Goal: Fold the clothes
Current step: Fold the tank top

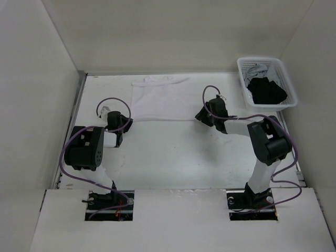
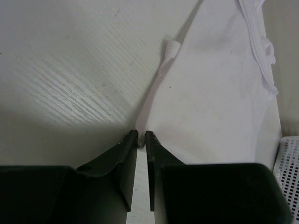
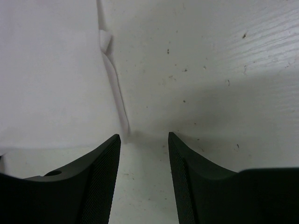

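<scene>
The clothes (image 1: 160,100), a plain white garment, lie flat on the far half of the table. My left gripper (image 1: 127,123) sits at the garment's near-left corner. In the left wrist view its jaws (image 2: 141,133) are almost together, with the cloth's corner at the tips, and the cloth (image 2: 219,93) spreads away to the right. My right gripper (image 1: 202,116) is at the near-right corner. In the right wrist view it (image 3: 143,135) stands open over bare table, and the garment's hem (image 3: 51,84) ends just ahead of its left finger.
A white lattice basket (image 1: 266,83) holding dark clothes stands at the back right, and its edge (image 2: 289,158) shows in the left wrist view. White walls enclose the table on the left, back and right.
</scene>
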